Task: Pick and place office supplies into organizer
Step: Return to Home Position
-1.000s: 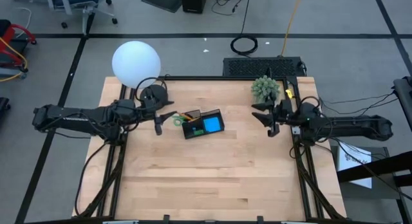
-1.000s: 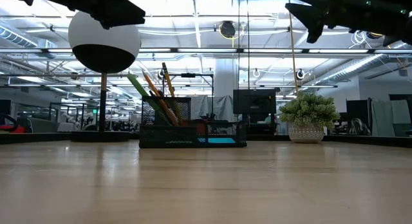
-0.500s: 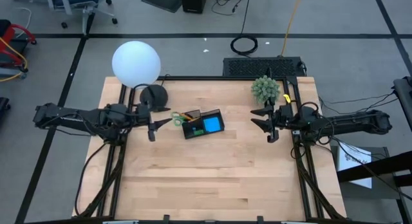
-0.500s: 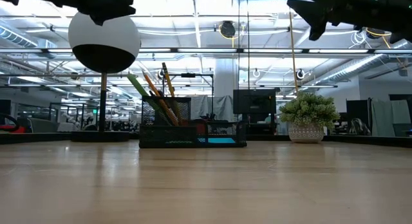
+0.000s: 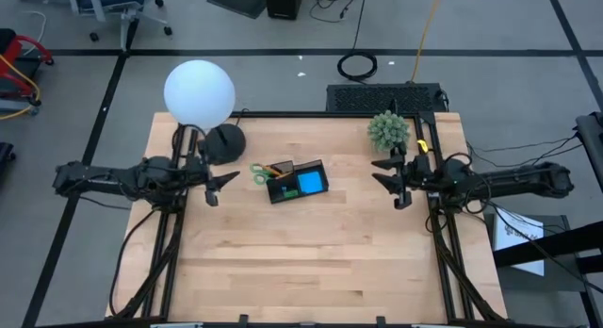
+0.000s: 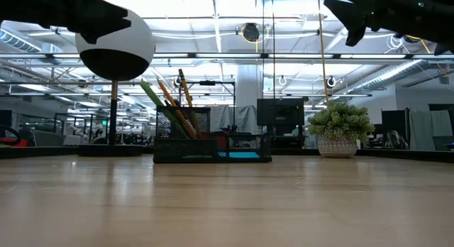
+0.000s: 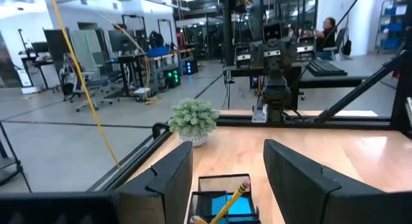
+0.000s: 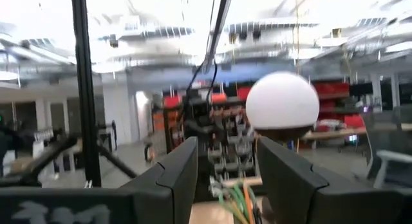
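On the wooden table (image 5: 311,262), seen from above, we list: the left arm (image 5: 113,177), reaching in from the left edge, its left gripper (image 5: 215,185) hovering empty above the wood with the fingers spread apart; the right arm (image 5: 509,185), reaching in from the right edge, its right gripper (image 5: 388,180) likewise empty with the fingers parted; a white globe lamp (image 5: 199,92) at the far left corner; a green spiky plant (image 5: 388,130) at the far right. The black organizer (image 5: 303,167) sits between the two grippers, touching neither. Its long axis runs roughly from arm to arm, slightly tilted, and the left gripper is the nearer. In it we see the green-handled scissors (image 5: 258,172) and the pencils (image 5: 279,169) leaning out at the left end, and the blue sticky pad (image 5: 310,185) lying flat at the right. We judge that each arm can draw back outward without crossing it.
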